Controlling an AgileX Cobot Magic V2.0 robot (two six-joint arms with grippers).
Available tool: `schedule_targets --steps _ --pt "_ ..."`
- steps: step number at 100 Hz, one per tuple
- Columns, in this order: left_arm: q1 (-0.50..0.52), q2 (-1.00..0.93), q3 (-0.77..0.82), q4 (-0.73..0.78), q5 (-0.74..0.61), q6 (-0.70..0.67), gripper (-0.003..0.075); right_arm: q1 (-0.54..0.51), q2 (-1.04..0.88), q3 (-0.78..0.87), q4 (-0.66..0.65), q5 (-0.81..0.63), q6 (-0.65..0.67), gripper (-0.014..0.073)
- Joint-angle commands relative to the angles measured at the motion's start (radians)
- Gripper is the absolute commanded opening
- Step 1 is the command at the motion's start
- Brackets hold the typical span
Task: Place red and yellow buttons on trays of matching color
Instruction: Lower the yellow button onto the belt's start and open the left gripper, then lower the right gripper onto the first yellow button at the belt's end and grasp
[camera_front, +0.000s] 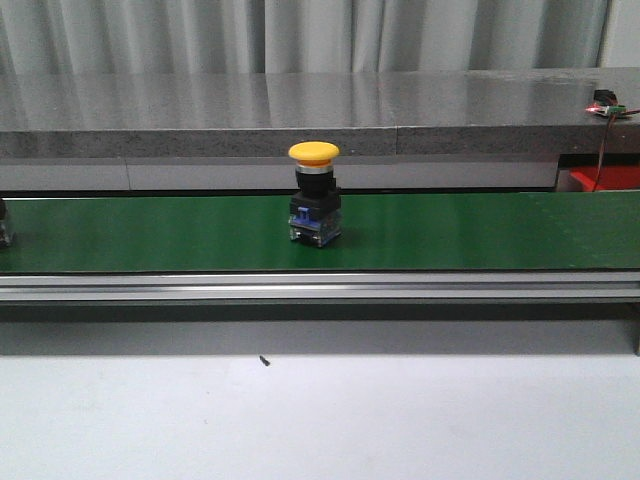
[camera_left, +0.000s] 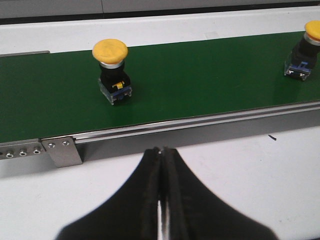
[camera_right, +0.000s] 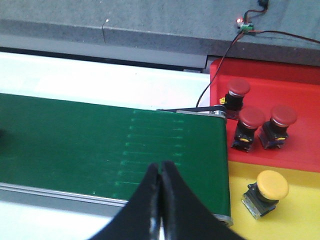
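Note:
A yellow button (camera_front: 314, 195) stands upright on the green conveyor belt (camera_front: 480, 230), mid-table. The left wrist view shows two yellow buttons on the belt, one close (camera_left: 111, 70) and one at the frame's edge (camera_left: 304, 55). My left gripper (camera_left: 162, 150) is shut and empty over the white table, short of the belt's rail. My right gripper (camera_right: 161, 165) is shut and empty above the belt's end. Beyond that end, the red tray (camera_right: 300, 85) holds three red buttons (camera_right: 250, 127). The yellow tray (camera_right: 300, 215) holds one yellow button (camera_right: 265, 192).
A grey stone ledge (camera_front: 300, 115) runs behind the belt. A small circuit board with a lit red LED (camera_right: 246, 25) sits on it, and its wires drop to the belt's end. An aluminium rail (camera_front: 320, 288) edges the belt on my side. White table (camera_front: 320, 420) lies in front.

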Motion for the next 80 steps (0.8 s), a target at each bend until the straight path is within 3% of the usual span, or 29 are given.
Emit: schedule_targets --steps 1,43,50,62,69,74,80 --pt "-0.008 0.004 -0.027 -0.026 -0.057 -0.002 -0.0020 0.018 0.069 -0.106 0.007 -0.003 -0.017 -0.0121" --pt "-0.008 0.004 -0.027 -0.026 -0.057 -0.002 -0.0020 0.237 0.377 -0.316 0.008 0.100 -0.018 -0.0106" --pt "-0.008 0.004 -0.027 -0.026 -0.057 -0.002 -0.0020 0.266 0.429 -0.345 0.006 0.145 -0.026 -0.0015" --pt "-0.008 0.004 -0.027 -0.026 -0.057 -0.002 -0.0020 0.308 0.518 -0.396 0.009 0.201 -0.025 0.0319" --pt "-0.008 0.004 -0.027 -0.026 -0.057 -0.002 -0.0020 0.326 0.567 -0.425 0.020 0.219 -0.025 0.0472" --pt "-0.008 0.004 -0.027 -0.026 -0.057 -0.002 -0.0020 0.337 0.599 -0.447 0.027 0.233 -0.025 0.0519" --pt "-0.008 0.004 -0.027 -0.026 -0.057 -0.002 -0.0020 0.347 0.636 -0.477 0.031 0.245 -0.025 0.0517"
